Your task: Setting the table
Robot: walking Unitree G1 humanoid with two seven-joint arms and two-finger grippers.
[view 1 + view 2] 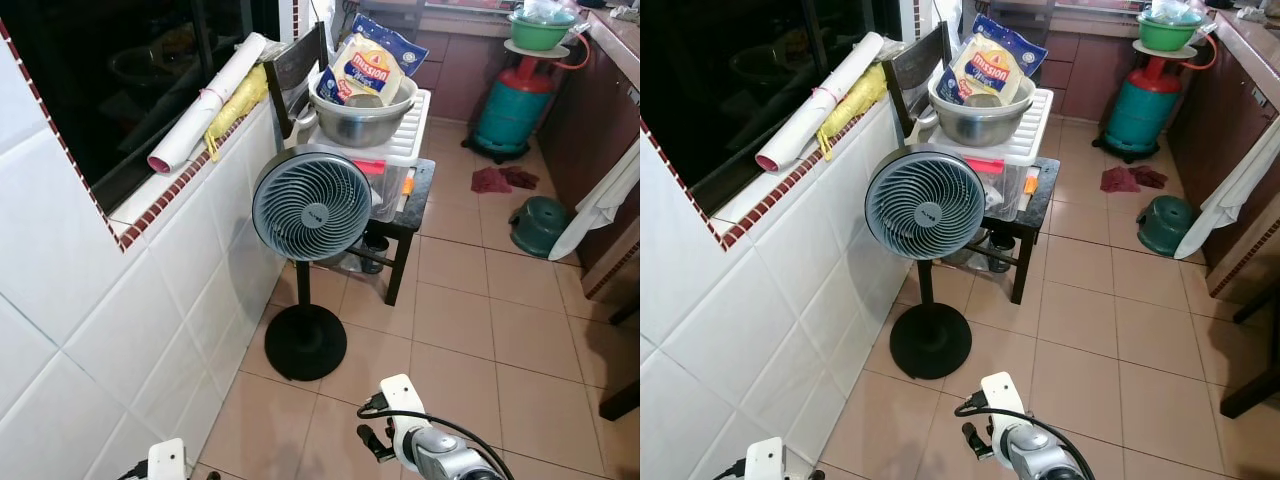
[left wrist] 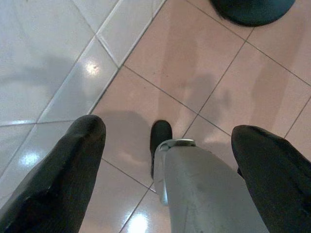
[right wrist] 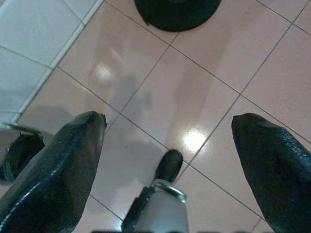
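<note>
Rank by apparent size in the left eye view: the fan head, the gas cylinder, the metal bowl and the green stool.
1. Fan head, though it is nearest the camera.
2. Metal bowl and gas cylinder look about alike; unsure.
3. Green stool, smallest.

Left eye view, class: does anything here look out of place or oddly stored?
Yes. A steel bowl holding a yellow tortilla packet sits atop a white plastic crate on a dark chair. A crumpled red cloth lies on the tiled floor beside the green gas cylinder.
</note>
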